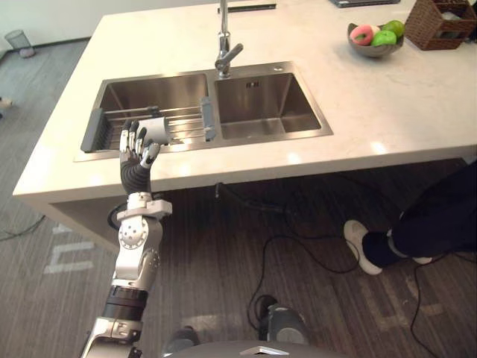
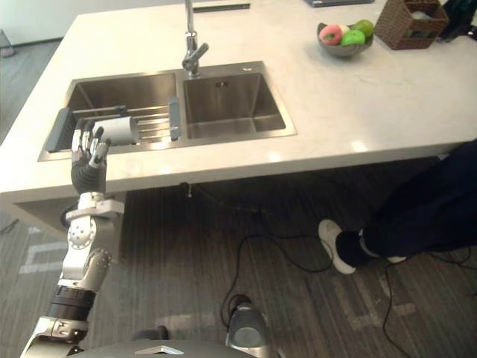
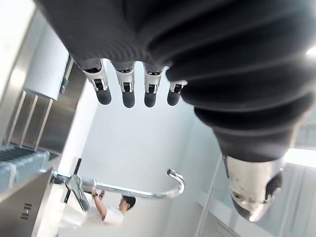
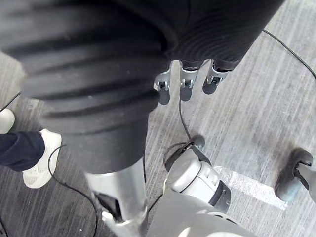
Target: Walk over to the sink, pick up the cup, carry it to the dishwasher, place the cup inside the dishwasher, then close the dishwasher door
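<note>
The cup (image 1: pixel 158 131) lies on its side on a rack (image 1: pixel 186 125) that spans the left basin of the sink (image 1: pixel 261 97), left of centre in the eye views. The sink is set into a pale surface (image 1: pixel 387 104) that fills the upper half of the frame.

The left hand (image 1: pixel 136 153) comes up from the lower left on a raised arm. Its fingers (image 3: pixel 126 89) are straight and a little spread, released, with nothing in them. It stands at the near rim of the sink, just in front of the cup. The fingertips overlap the cup's near end in the eye views, but whether they touch it cannot be told.

The right hand (image 4: pixel 187 81) shows in its own wrist view. It hangs over the floor (image 1: pixel 45 97) with its fingers relaxed and pointing down, grasping nothing.

A tap (image 1: pixel 223 46) rises behind the divide between the two basins, at the top centre. The right basin holds nothing. In the upper right of the frame a bowl (image 1: pixel 373 51) of red and green fruit sits on the surface. A wicker basket (image 1: pixel 436 31) stands just beside it, in the corner.

At the right edge, below the surface, a person's leg in dark trousers reaches in, with a white shoe (image 1: pixel 361 242) on the floor.
</note>
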Robot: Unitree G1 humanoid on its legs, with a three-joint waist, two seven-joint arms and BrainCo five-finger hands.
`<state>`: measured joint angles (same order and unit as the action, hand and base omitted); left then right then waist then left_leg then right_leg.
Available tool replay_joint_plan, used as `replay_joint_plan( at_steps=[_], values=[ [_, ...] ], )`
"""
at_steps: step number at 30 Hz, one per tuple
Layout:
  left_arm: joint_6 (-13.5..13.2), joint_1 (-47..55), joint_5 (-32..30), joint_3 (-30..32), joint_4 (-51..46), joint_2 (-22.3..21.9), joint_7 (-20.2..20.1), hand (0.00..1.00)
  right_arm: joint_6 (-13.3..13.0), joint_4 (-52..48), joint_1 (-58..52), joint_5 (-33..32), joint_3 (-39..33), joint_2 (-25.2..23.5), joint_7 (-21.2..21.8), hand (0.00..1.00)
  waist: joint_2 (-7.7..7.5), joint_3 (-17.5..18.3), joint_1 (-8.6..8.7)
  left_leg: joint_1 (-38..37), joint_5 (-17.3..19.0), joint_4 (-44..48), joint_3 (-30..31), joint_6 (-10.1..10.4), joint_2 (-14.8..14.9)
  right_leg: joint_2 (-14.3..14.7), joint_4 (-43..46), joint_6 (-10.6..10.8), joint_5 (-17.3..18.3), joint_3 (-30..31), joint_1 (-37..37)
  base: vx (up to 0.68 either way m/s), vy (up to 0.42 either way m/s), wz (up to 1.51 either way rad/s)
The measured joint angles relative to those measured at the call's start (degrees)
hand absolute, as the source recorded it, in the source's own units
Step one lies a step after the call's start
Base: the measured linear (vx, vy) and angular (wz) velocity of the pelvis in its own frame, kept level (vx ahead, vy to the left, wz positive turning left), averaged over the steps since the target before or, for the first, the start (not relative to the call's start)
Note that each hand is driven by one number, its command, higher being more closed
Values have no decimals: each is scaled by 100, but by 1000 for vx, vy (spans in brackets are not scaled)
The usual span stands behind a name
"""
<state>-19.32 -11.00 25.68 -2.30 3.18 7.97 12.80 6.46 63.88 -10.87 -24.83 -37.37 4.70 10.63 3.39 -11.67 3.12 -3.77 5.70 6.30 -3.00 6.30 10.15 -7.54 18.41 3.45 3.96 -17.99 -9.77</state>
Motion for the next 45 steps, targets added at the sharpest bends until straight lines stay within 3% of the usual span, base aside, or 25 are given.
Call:
replay_joint_plan(
  at_steps=[4, 5, 14, 19, 22, 24, 26, 27, 28, 29, 30, 31, 33, 35, 36, 37, 39, 41, 45],
  values=[
    [7, 86, 5, 15, 164, 3, 182, 0, 27, -3, 150, -182, 0, 87, 177, 0, -2, -9, 18, 44, -140, -45, -32, -38, -76, -91, -65, -90, -12, -223, 86, 114, 3, 30],
    [21, 718, 10, 225, -26, 53, -112, 0, 373, -220, 199, -904, 5, 57, 763, 0, 434, 86, 45, 168, -713, -546, -809, -181, -108, 301, -1455, -114, -31, -462, 1061, 27, 13, 12],
    [45, 1005, 181, 77, -57, 48, -211, 0, 285, -467, 207, -964, 310, 40, 715, 0, 394, 54, 62, 78, -635, -548, -1065, -212, -105, 232, -938, -123, 207, -255, 774, 79, 6, -13],
    [199, 1288, 692, -486, -362, -68, -454, 0, -35, -671, 270, -1158, 690, 36, 471, 0, 266, -4, 61, 2, -540, -543, -1101, -282, -338, -215, 83, 51, 755, -313, 420, 98, 19, 7],
    [231, 1289, 1159, -810, -437, -169, -899, 0, -187, -662, 367, -1064, 803, 36, -83, 0, 225, -22, 80, 129, -506, -438, -1103, -336, -548, -525, 526, 94, 1129, -424, 301, 73, 11, 48],
    [248, 1269, 1456, -948, -443, -212, -1125, 0, -248, -639, 379, -860, 831, 35, -349, 0, 199, -39, 124, 324, -375, -55, -1193, -438, -614, -687, 696, 141, 1255, -475, 315, 63, 9, 66],
    [247, 1271, 1596, -939, -450, -232, -1225, 0, -325, -527, 403, -698, 1046, 50, -555, 0, 78, -129, 127, 792, -212, 1219, -1620, -666, -523, -826, 713, 111, 1483, -498, 524, 60, -34, 50],
    [246, 1271, 1577, -924, -451, -232, -1226, 0, -367, -440, 417, -668, 1080, 50, -598, 0, 68, -155, 123, 961, -213, 1700, -1671, -665, -405, -810, 651, 105, 1478, -542, 647, 70, -53, 35],
    [243, 1271, 1498, -898, -461, -231, -1224, 0, -401, -357, 396, -625, 1160, 55, -667, 0, 97, -189, 110, 1275, -269, 2690, -1717, -620, -73, -721, 495, 78, 1458, -674, 961, 91, -31, 19],
    [238, 1253, 1415, -891, -467, -221, -1225, 0, -482, -341, 347, -633, 1209, 54, -745, 0, 29, -267, 94, 1584, -543, 3618, -1761, -653, 279, -649, 354, 32, 1378, -779, 1280, 115, -1, 8],
    [237, 1227, 1395, -907, -468, -228, -1231, 0, -553, -349, 312, -644, 1254, 60, -758, 0, 4, -293, 54, 1720, -434, 3847, -1769, -600, 373, -659, 305, 78, 1282, -806, 1419, 95, 27, -22],
    [234, 1195, 1348, -916, -502, -242, -1276, 0, -662, -402, 286, -656, 1261, 138, -763, 0, 10, -287, -10, 1777, -241, 3636, -1797, -556, 420, -736, 264, 176, 1084, -843, 1486, 60, 48, -41],
    [137, 1174, 1157, -878, -686, -220, -1297, 0, -815, -471, 330, -636, 1278, 330, -744, 0, 16, -283, -82, 1754, -304, 2622, -1709, -531, 341, -850, 139, 193, 1065, -773, 1472, 130, 161, -77],
    [58, 987, 712, -855, -860, -233, -1167, 0, -904, -511, 314, -633, 1245, 489, -751, 0, 41, -269, -96, 1655, -1236, 1387, -1460, -567, 162, -926, 132, 380, 919, -628, 1453, 146, 192, -53],
    [-76, 897, 398, -597, -1071, -231, -1157, 0, -861, -408, 315, -661, 1097, 584, -751, 0, 20, -229, -70, 1397, -2111, 925, -1281, -572, 11, -937, 191, 565, 1098, -326, 1483, 150, 152, -15],
    [-163, 822, 306, -399, -1196, -239, -1144, 0, -848, -391, 314, -694, 1028, 526, -728, 0, -83, -195, -34, 1366, -2094, 828, -1268, -568, -120, -1032, 126, 555, 1119, -251, 1487, 175, 182, -8],
    [-289, 681, 190, -164, -1374, -221, -1056, 0, -841, -377, 331, -722, 1000, 451, -692, 0, -126, -213, -68, 1362, -2018, 810, -1294, -495, -205, -1107, 0, 595, 1043, -257, 1512, 99, 123, 2],
    [-440, 659, 30, -69, -1659, -213, -974, 0, -726, -208, 323, -660, 931, 422, -575, 0, -23, -162, -78, 1155, -1692, 629, -1287, -437, -285, -1127, -59, 862, 802, -268, 1642, 80, 155, 7],
    [-484, 651, -201, -385, -1952, -217, -937, 0, -573, -87, 302, -635, 596, 392, -578, 0, 199, -16, -83, 833, -1042, 218, -1232, -268, -353, -1125, -47, 925, 818, -282, 1696, 71, 115, 0]
  ],
)
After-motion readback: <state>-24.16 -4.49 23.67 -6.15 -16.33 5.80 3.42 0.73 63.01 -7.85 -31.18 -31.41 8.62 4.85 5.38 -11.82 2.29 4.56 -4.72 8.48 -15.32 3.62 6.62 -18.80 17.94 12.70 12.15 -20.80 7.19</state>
